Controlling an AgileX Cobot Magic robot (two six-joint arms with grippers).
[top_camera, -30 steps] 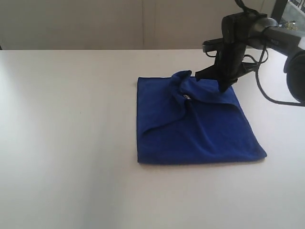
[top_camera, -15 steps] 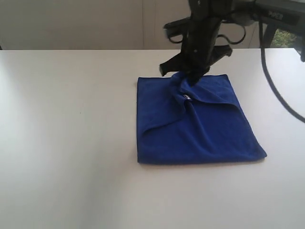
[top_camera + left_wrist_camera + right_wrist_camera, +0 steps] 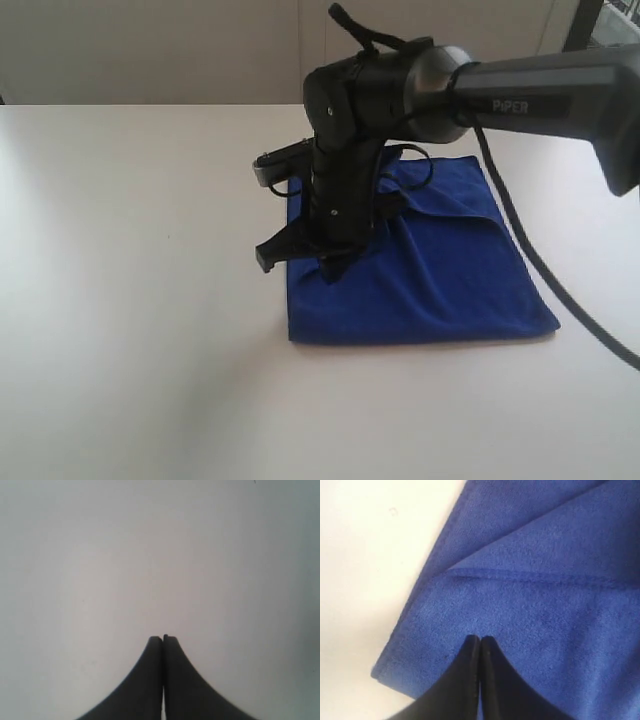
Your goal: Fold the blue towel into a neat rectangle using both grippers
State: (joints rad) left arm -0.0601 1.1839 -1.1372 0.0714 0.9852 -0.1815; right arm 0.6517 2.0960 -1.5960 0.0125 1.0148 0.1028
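Tbl (image 3: 120,250): 1 towel (image 3: 450,280), L pincer (image 3: 163,639), R pincer (image 3: 480,639).

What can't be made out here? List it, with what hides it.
Far left corner of the blue towel: exterior view, behind the right arm.
Whether the shut right gripper touches it: right wrist view, unclear.
Left arm: outside the exterior view; left wrist view shows only the shut left gripper.

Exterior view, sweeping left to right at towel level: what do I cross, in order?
Bare table → right gripper, jaws shut → uncovered stretch of the blue towel → black cable trailing from the arm.
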